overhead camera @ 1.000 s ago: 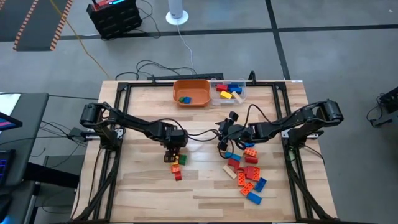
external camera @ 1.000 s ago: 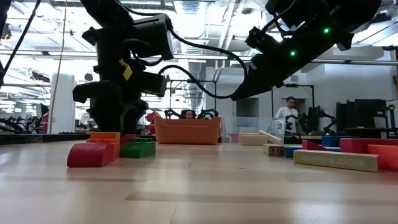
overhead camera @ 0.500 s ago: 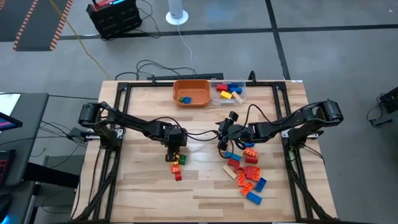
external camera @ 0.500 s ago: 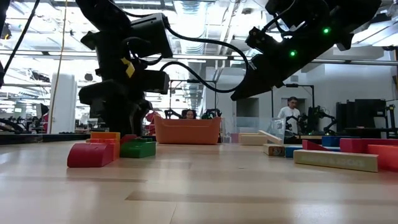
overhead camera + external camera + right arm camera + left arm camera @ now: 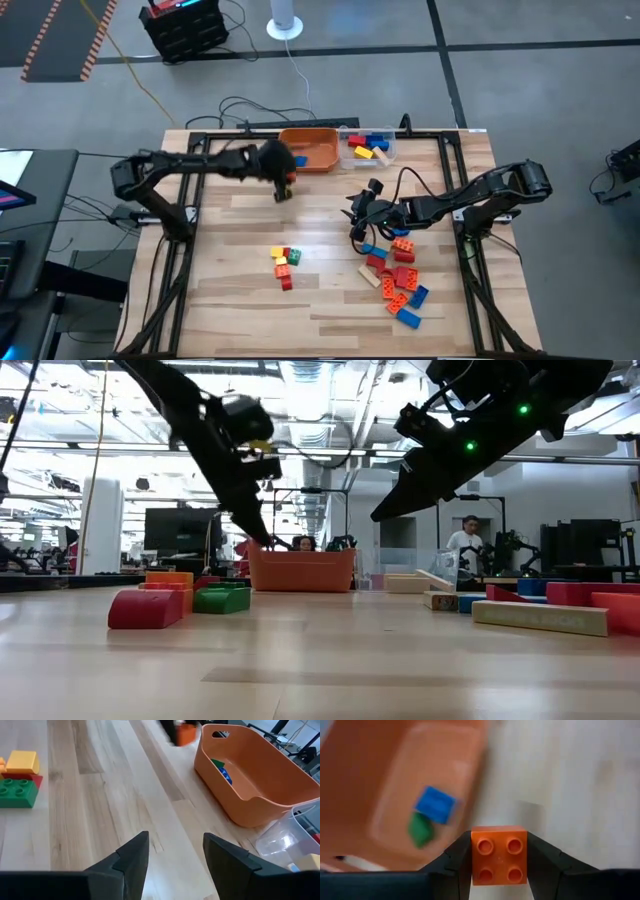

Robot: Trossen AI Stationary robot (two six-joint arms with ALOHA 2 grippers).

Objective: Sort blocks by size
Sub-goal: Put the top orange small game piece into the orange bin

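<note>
Fingers (image 5: 454,866) of the left gripper (image 5: 499,862) pinched on a small orange brick (image 5: 499,855), square, four round studs up, glossy hard plastic, gripped flat on two opposite sides. Beyond it, the orange bowl (image 5: 380,760), smooth-walled with rounded corners, holding a blue block (image 5: 435,805) and a green block (image 5: 421,830). Best carried fully past the rim before letting go, and released low so the brick neither bounced out nor caught the lip; judged about mid-carry.

From above: left gripper (image 5: 281,183) over bare wood at the bowl's (image 5: 322,134) 8 o'clock edge, not yet above the bowl. Clear container (image 5: 392,152) touching the bowl's 3 o'clock side, longer bricks inside. Small cluster of blocks (image 5: 284,262) near the table's (image 5: 230,300) centre; larger pile (image 5: 398,277) toward 4 o'clock. Right gripper (image 5: 356,224) waiting just by that pile's 10 o'clock end.

At table height: left arm slanting down toward the bowl (image 5: 300,572); a red curved block (image 5: 145,610) and a studded green brick (image 5: 222,598) in front, a long tan brick (image 5: 540,617) at 3 o'clock.

Right wrist: own fingers (image 5: 131,857) spread apart, holding nothing; pale, straight-grained planks ahead.
</note>
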